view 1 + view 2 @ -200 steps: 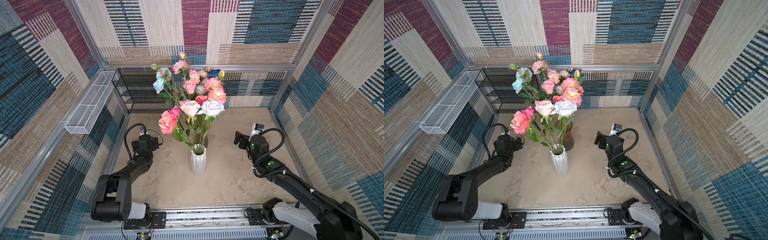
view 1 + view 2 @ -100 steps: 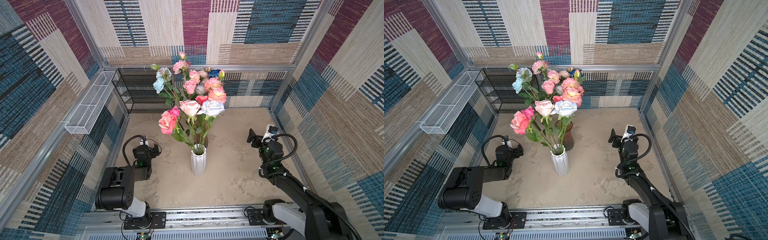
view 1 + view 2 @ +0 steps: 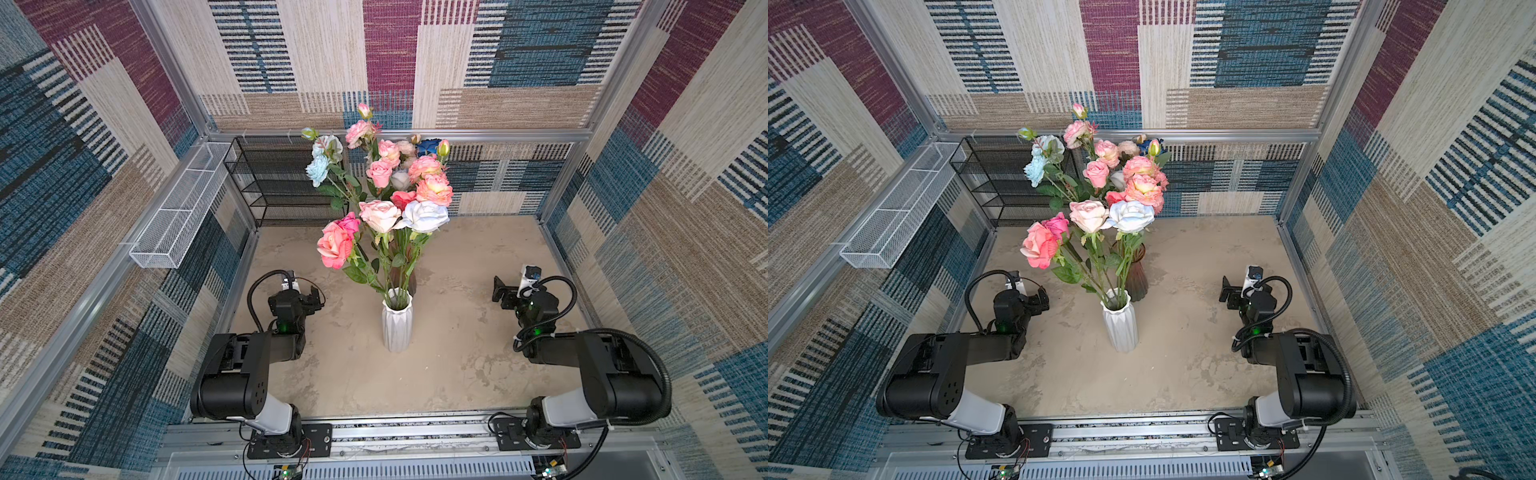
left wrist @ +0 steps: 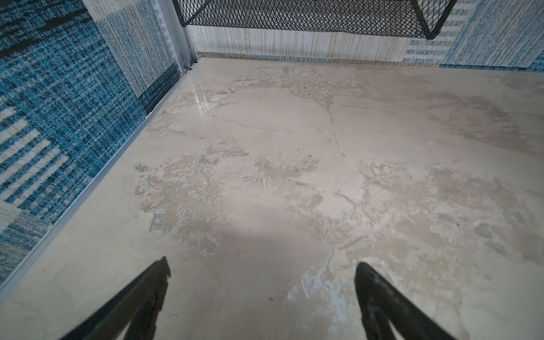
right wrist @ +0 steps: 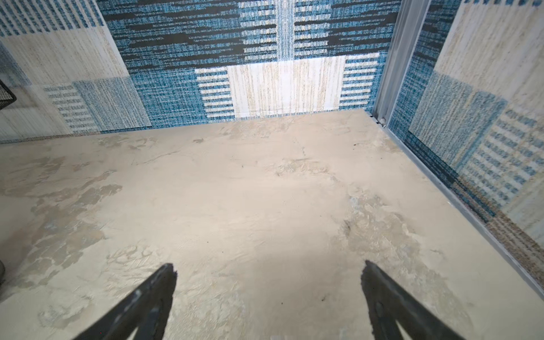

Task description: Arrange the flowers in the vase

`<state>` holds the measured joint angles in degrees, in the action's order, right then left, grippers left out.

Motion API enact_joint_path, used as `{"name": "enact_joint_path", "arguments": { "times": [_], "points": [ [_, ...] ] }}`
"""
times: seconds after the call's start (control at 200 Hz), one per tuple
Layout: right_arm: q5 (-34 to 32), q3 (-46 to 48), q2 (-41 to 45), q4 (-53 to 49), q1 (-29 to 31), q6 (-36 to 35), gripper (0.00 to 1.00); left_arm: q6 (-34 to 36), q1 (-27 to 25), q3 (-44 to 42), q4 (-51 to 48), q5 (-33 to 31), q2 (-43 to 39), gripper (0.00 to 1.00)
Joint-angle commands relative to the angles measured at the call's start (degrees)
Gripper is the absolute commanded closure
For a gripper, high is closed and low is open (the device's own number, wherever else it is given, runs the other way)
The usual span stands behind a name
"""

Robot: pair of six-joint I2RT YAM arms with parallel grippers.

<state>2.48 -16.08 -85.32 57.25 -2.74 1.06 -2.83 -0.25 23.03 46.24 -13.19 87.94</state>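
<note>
Beige tabletop [image 3: 353, 382]: your left gripper [image 4: 262, 265] and right gripper [image 5: 269, 266] are gaping empty; pink-and-blue flowers [image 3: 380, 216] are filling the white ribbed vase [image 3: 397, 328], the job seemingly finished, nothing needing pickup.

No readable text, label, brand, number or sign shows anywhere in these views

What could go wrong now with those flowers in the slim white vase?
1. The white vase is narrow, and its long stems lean out, a heavy pink rose hanging to one side; it might tip.
2. The brown vase stands close behind it; the open left tool or right tool, reaching for one, could snag the other's stems.
</note>
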Motion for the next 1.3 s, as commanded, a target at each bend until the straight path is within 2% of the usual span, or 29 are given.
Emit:
{"name": "enact_joint_path", "arguments": {
  "times": [0.0,0.07,0.12,0.16,1.297],
  "points": [
    [3.29,1.83,-1.29,11.12,0.02,-1.29,0.00,0.46,-0.02,0.26,2.40,-0.61,0.10,0.00],
    [4.15,4.90,-3.26,19.12,0.06,-1.76,0.00,0.46,-0.01,0.34,2.37,-0.63,0.08,0.00],
    [3.85,3.66,-2.36,14.91,0.03,-1.72,0.00,0.38,-0.06,0.35,2.36,-0.62,0.21,0.00],
    [4.08,4.07,-3.25,17.17,0.03,-1.60,0.01,0.39,-0.06,0.35,2.27,-0.62,0.25,0.00],
    [5.19,3.24,-2.48,14.73,0.11,-2.29,0.00,0.45,-0.01,0.17,2.61,-0.39,0.10,0.00]
  ]
}}
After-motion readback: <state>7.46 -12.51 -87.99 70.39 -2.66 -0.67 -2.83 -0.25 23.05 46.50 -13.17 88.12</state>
